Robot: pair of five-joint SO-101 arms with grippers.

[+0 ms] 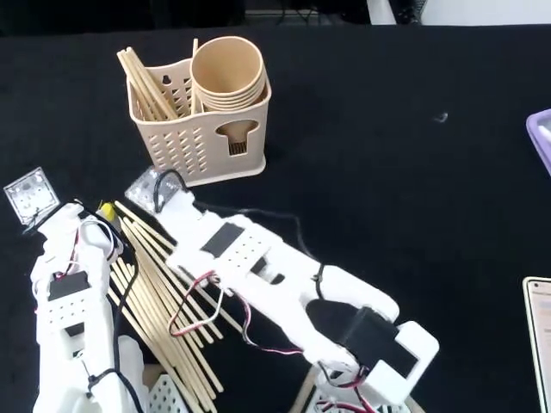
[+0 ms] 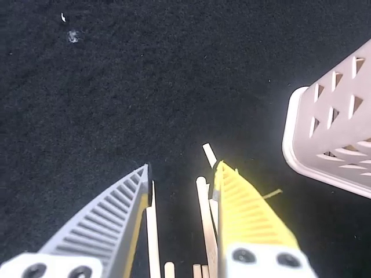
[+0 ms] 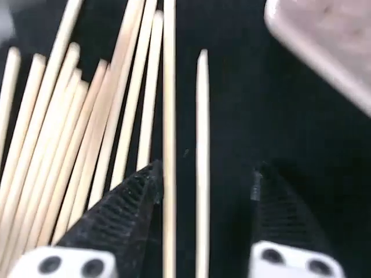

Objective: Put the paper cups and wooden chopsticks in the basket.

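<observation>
The cream slotted basket (image 1: 202,142) stands at the back left of the black table. A stack of paper cups (image 1: 228,73) fills one compartment, and several wooden chopsticks (image 1: 151,86) lean in the other. More loose chopsticks (image 1: 164,301) lie fanned on the table in front of it. My left gripper (image 2: 182,168), with grey and yellow fingers, is open low over the far ends of a few sticks (image 2: 204,214), with the basket's corner (image 2: 330,133) beside it. My right gripper (image 3: 208,168) is open with one chopstick (image 3: 201,133) lying between its black fingers and the pile (image 3: 75,127) alongside.
Both arms (image 1: 258,267) crowd the front left, over the loose sticks. A purple object (image 1: 541,133) and a white flat item (image 1: 538,323) sit at the right edge. The black tabletop (image 1: 405,172) stretches open to the right of the basket.
</observation>
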